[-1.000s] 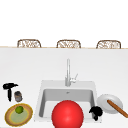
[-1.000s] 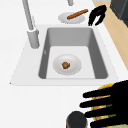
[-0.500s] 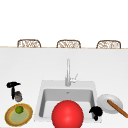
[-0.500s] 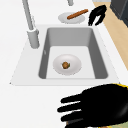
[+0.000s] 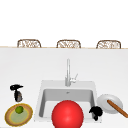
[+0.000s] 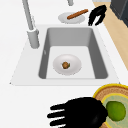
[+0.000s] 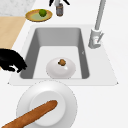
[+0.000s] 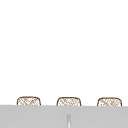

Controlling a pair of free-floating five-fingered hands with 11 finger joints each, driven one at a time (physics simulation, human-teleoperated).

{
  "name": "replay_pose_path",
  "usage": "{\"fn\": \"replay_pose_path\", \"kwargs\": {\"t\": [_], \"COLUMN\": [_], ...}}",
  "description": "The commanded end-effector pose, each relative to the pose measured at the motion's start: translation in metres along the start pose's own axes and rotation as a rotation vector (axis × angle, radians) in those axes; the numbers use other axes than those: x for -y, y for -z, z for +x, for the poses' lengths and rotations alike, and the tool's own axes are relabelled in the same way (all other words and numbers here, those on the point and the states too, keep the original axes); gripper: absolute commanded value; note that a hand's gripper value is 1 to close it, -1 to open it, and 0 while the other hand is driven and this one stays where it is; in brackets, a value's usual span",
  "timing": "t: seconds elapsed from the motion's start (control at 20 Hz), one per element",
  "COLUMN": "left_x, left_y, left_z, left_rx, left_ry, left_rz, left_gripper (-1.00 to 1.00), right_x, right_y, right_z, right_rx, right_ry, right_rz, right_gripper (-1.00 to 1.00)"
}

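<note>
Baguette (image 7: 32,113) on white plate (image 7: 65,100)

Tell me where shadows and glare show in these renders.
Front view: flat, even light, no glare; the counter washes into the white backdrop. Left side view: soft shading on the sink walls, no shadow under the left hand. Right side view: faint shading rings the white plate.

Sink basin (image 6: 92,50) lies open around the white bowl (image 6: 67,65) — faucet (image 6: 31,27) seemingly blocks its back rim.

Front view: faces sink (image 5: 67,100) head-on from mid distance. Left side view: looks along basin, close, from the green-fruit plate (image 6: 113,100) end. Right side view: opposite direction, close. Upper view: faces space above, sharing faucet (image 8: 68,121) top with front view.
</note>
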State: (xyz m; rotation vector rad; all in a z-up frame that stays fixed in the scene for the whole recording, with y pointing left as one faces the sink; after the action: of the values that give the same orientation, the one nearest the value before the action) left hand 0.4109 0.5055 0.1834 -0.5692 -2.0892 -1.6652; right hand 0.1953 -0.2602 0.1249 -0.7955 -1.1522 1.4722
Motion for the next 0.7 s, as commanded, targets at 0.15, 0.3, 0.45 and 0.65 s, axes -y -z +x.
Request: {"fn": "replay_pose_path", "kwargs": {"t": [0.15, 0.3, 0.45, 0.65], "left_x": [0.013, 0.009, 0.014, 0.016], "left_y": [-0.006, -0.014, -0.020, -0.022], "left_z": [-0.023, -0.033, -0.041, -0.047], "left_rx": [0.006, 0.025, 0.026, 0.022], "left_ry": [-0.039, -0.027, -0.013, -0.026], "left_rz": [0.023, 0.025, 0.028, 0.026], "left_gripper": [-1.00, -1.00, -1.00, -1.00], "right_x": [0.000, 0.000, 0.000, 0.000], "right_y": [0.000, 0.000, 0.000, 0.000], "right_z": [0.000, 0.000, 0.000, 0.000], "right_rx": [0.000, 0.000, 0.000, 0.000], "right_ry": [0.000, 0.000, 0.000, 0.000], "right_rz": [0.000, 0.000, 0.000, 0.000], "right_gripper": [0.00, 0.00, 0.00, 0.00]}}
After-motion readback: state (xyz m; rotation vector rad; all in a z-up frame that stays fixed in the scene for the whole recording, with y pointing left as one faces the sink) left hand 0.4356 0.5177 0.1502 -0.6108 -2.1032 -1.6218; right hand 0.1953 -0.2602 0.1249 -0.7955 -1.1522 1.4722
